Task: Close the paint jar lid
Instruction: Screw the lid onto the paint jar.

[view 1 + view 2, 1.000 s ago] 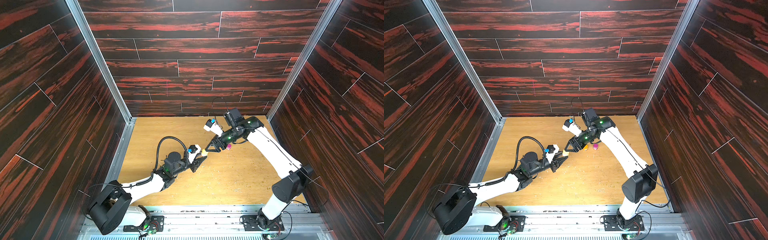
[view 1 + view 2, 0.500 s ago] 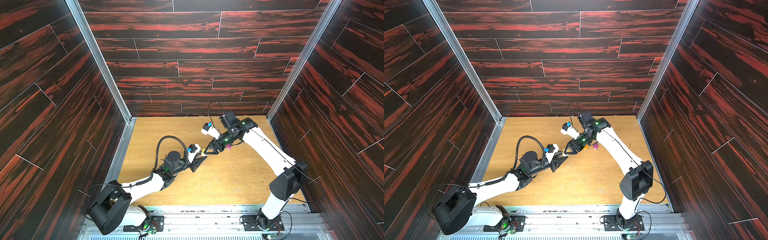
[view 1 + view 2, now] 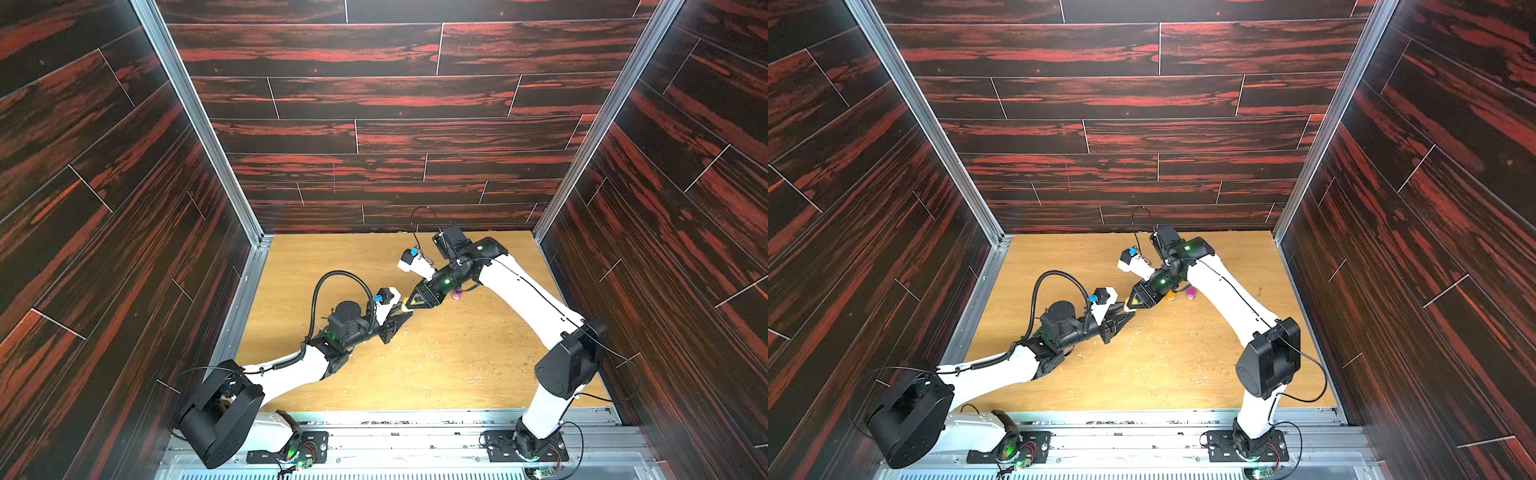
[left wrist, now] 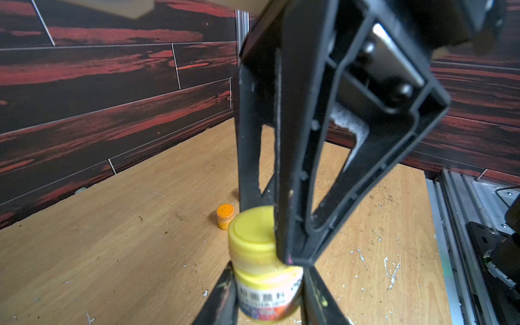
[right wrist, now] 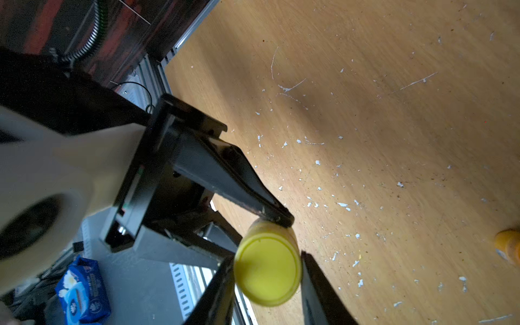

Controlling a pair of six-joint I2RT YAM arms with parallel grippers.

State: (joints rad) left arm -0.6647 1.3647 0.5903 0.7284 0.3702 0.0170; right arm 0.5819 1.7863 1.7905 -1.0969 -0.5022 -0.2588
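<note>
A small yellow paint jar (image 4: 264, 292) with a printed label is held up off the floor. My left gripper (image 4: 267, 281) is shut on its body, one finger on each side. Its yellow lid (image 5: 267, 270) sits on top of the jar. My right gripper (image 5: 267, 267) comes at the lid end-on, and its two fingers press the lid's rim from opposite sides. In both top views the two grippers meet tip to tip over the middle of the floor, with the jar (image 3: 1126, 306) a yellow speck between them. Whether the lid is fully seated is unclear.
A small orange jar (image 3: 1170, 296) and a pink jar (image 3: 1190, 293) stand on the wooden floor (image 3: 1183, 365) just behind my right wrist. Dark red panel walls enclose three sides. White paint flecks dot the floor.
My right gripper has moved down a little at the jar, and its jaws have narrowed onto the lid. My left gripper has kept the jar where it was.
</note>
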